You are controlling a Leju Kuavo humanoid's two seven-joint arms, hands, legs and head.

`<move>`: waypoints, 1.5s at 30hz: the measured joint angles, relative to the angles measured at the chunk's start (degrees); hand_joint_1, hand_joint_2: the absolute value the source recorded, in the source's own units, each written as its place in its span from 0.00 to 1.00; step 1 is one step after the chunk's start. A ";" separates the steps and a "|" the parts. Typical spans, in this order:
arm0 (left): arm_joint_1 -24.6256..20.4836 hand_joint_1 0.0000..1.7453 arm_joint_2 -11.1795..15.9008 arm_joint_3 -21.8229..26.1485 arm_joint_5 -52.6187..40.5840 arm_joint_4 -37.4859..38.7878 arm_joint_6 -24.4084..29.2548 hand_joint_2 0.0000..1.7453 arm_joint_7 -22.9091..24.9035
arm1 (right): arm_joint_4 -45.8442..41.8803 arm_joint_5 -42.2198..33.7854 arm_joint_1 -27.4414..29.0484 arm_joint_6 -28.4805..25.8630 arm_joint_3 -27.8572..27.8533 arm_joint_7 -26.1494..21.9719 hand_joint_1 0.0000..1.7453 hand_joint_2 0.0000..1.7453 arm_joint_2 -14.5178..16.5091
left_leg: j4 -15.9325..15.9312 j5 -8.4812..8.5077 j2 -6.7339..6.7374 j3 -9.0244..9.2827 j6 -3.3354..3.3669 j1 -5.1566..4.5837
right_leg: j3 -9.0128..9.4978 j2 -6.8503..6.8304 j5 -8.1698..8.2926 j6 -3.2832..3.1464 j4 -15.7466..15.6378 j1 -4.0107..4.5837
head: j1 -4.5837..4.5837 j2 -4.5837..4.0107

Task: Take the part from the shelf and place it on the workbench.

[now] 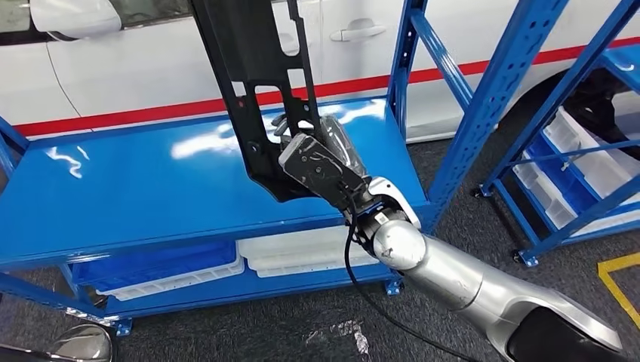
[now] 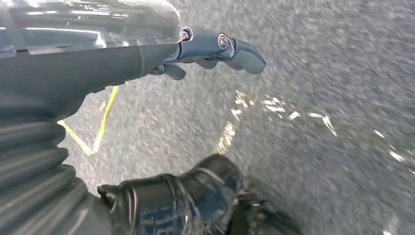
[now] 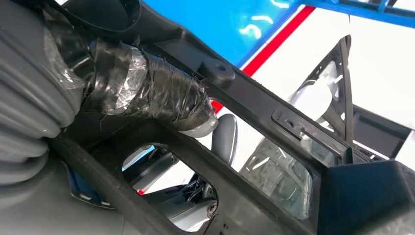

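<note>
The part is a long black plastic frame (image 1: 256,83) with cut-outs, held upright above the blue shelf (image 1: 136,188). My right hand (image 1: 321,162) grips its lower end, and the part stands clear of the shelf top. In the right wrist view the taped thumb (image 3: 156,95) presses on the black frame (image 3: 274,117), with grey fingers showing through a cut-out. My left hand (image 2: 215,51) hangs over grey floor, its fingers loosely extended and holding nothing.
A white car with a red stripe (image 1: 136,113) stands right behind the shelf. Blue uprights (image 1: 490,98) rise to the right, with a second rack holding white bins (image 1: 581,166). White trays (image 1: 302,253) lie on the lower shelf. Yellow floor tape (image 1: 619,283) marks the right.
</note>
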 joint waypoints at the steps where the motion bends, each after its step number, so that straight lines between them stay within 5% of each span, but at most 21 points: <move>1: -0.03 0.00 0.03 0.00 0.07 0.00 -0.42 1.00 0.33 | 0.01 0.06 0.01 0.06 0.00 0.01 1.00 1.00 -0.07 | 3.16 -1.58 0.00 -0.24 -0.02 -0.01 | -0.92 0.00 0.69 -0.05 0.05 0.14 | -0.04 0.00; 2: -0.04 0.00 0.04 0.00 0.32 0.00 -0.92 1.00 0.70 | 0.02 0.10 0.01 0.17 0.00 0.03 1.00 1.00 -0.13 | 5.00 -1.72 0.00 0.19 0.03 -0.03 | -1.87 -0.01 1.37 -0.06 0.12 0.26 | -0.02 0.00; 4: -0.06 0.00 0.01 0.00 0.80 0.00 -1.73 1.00 1.42 | 0.04 0.22 0.01 0.40 0.00 0.05 1.00 1.00 -0.18 | 3.39 0.91 -0.01 3.74 0.40 -0.14 | -3.74 -0.01 2.69 0.05 0.35 0.42 | -0.04 0.00; 7: -0.38 0.00 0.04 -0.01 0.83 0.00 -1.91 1.00 1.89 | 0.04 0.38 -0.12 0.59 -0.01 0.07 1.00 1.00 -0.20 | -7.64 1.47 -0.07 12.38 1.40 -0.64 | -5.30 -0.14 4.45 0.60 0.42 0.56 | -0.01 0.00; 9: -0.54 0.00 0.10 -0.02 0.79 0.00 -1.89 1.00 1.97 | 0.04 0.40 -0.28 0.64 -0.02 0.06 1.00 1.00 -0.22 | -11.39 0.69 -0.18 14.21 1.93 -1.12 | -5.31 -0.31 5.66 1.28 -0.12 0.41 | -0.19 0.00; 11: -0.57 0.00 0.09 -0.03 0.80 0.01 -1.87 1.00 2.07 | 0.05 0.41 -0.42 0.67 -0.03 0.00 1.00 1.00 -0.29 | -12.08 2.19 -0.08 13.47 2.56 -1.12 | -5.38 -0.26 6.37 2.00 -0.76 0.30 | -0.38 0.00; 12: -0.64 0.00 0.08 -0.03 0.81 0.02 -1.87 1.00 2.11 | 0.05 0.43 -0.49 0.67 -0.03 -0.04 1.00 1.00 -0.34 | -12.46 3.06 0.07 13.08 2.95 -0.96 | -5.75 -0.20 5.40 2.26 -0.33 0.32 | -0.37 0.00; 16: -0.63 0.00 0.02 -0.04 0.70 0.02 -1.96 1.00 2.41 | 0.05 0.48 -0.60 0.66 -0.04 -0.04 1.00 1.00 -0.54 | -12.91 6.58 0.55 9.69 3.90 -0.67 | -8.26 -0.10 -5.63 3.06 11.67 0.10 | 0.17 0.00; 18: -0.62 0.00 -0.01 -0.04 0.55 0.02 -2.16 1.00 2.76 | 0.07 0.60 -0.58 0.63 -0.04 0.02 1.00 1.00 -0.62 | -12.50 7.96 0.57 7.48 3.72 -0.63 | -7.76 -0.11 -5.62 3.44 16.20 -0.04 | 0.23 0.00; 20: -0.63 0.00 -0.05 -0.05 0.37 0.02 -2.62 1.00 3.20 | 0.07 0.91 -0.60 0.57 -0.04 0.08 1.00 1.00 -0.64 | -11.66 9.01 0.55 5.28 3.28 -0.50 | -3.96 -0.12 -2.61 3.73 13.78 -0.36 | 0.29 0.00; 23: -0.60 0.00 -0.03 -0.11 -0.39 0.02 -3.70 1.00 3.81 | 0.05 1.70 -0.72 0.37 -0.04 0.13 1.00 1.00 -0.61 | -10.02 10.22 0.42 2.74 2.17 -0.50 | 4.33 0.12 -4.20 3.53 2.68 -0.42 | 0.33 0.00; 24: -0.56 0.00 -0.02 -0.17 -0.66 0.02 -4.07 1.00 3.99 | 0.07 1.92 -0.79 0.24 -0.04 0.13 1.00 1.00 -0.60 | -9.92 10.75 0.35 2.38 1.78 -0.51 | 5.33 0.25 -5.07 3.12 0.69 -0.21 | 0.40 0.00; 26: -0.43 0.00 -0.03 -0.52 -1.16 0.04 -4.62 1.00 4.43 | 0.13 2.24 -0.89 -0.02 -0.05 0.14 1.00 1.00 -0.63 | -10.41 11.97 0.20 2.00 1.09 -0.37 | 4.66 0.28 -4.24 2.04 0.07 -0.01 | 0.57 0.00; 28: -0.28 0.00 -0.12 -1.17 -1.76 0.09 -4.77 1.00 4.81 | 0.19 2.41 -0.98 -0.11 -0.05 0.15 1.00 1.00 -0.66 | -9.36 10.21 0.11 1.03 0.56 -0.10 | 3.51 0.06 -2.88 1.11 -0.12 -0.13 | 0.55 0.00; 32: -0.11 0.00 -0.27 -2.10 -2.75 0.11 -4.82 1.00 5.49 | 0.22 2.55 -1.08 -0.17 -0.07 0.23 1.00 1.00 -0.66 | 3.18 -0.13 0.07 -1.65 0.04 0.01 | 0.63 -0.06 -0.31 0.19 -0.13 0.04 | 0.16 0.00; 33: -0.12 0.00 -0.26 -2.38 -2.85 0.11 -4.84 1.00 5.55 | 0.22 2.56 -1.08 -0.20 -0.07 0.25 1.00 1.00 -0.66 | 5.83 -0.63 0.06 -1.51 0.09 -0.01 | -0.25 -0.07 0.33 0.16 -0.08 0.17 | 0.16 0.00; 35: -0.13 0.00 -0.27 -2.85 -3.02 0.11 -4.85 1.00 5.61 | 0.22 2.56 -1.07 -0.23 -0.07 0.30 1.00 1.00 -0.67 | 5.31 1.80 0.05 1.34 0.49 -0.14 | -1.81 -0.07 1.46 0.23 0.05 0.36 | 0.16 0.00; 37: -0.25 0.00 -0.24 -3.05 -3.14 0.11 -4.83 1.00 5.63 | 0.21 2.61 -1.12 -0.26 -0.08 0.32 1.00 1.00 -0.68 | -2.05 3.29 -0.05 7.47 1.32 -0.48 | -2.92 -0.05 2.46 0.49 0.13 0.47 | 0.17 0.00; 39: -0.41 0.00 -0.17 -3.28 -3.40 0.11 -4.77 1.00 5.68 | 0.20 2.79 -1.25 -0.33 -0.15 0.35 1.00 1.00 -0.71 | -9.49 2.21 -0.24 12.55 1.91 -0.94 | -3.28 -0.12 3.40 1.04 -0.06 0.45 | 0.24 0.00; 43: -0.62 0.00 -0.13 -4.70 -4.92 0.11 -4.85 1.00 5.94 | 0.21 3.70 -1.58 -0.60 -0.33 0.49 1.00 1.00 -0.81 | -12.39 3.30 -0.14 12.91 2.67 -1.04 | -3.62 -0.16 4.29 2.42 -0.70 0.29 | 0.13 0.00; 45: -0.71 0.00 -0.13 -5.53 -5.89 0.11 -4.97 1.00 6.07 | 0.22 4.03 -1.72 -0.68 -0.39 0.60 1.00 1.00 -0.93 | -12.72 4.69 0.23 11.75 3.47 -0.69 | -5.10 -0.09 0.18 2.83 2.69 0.29 | 0.38 0.00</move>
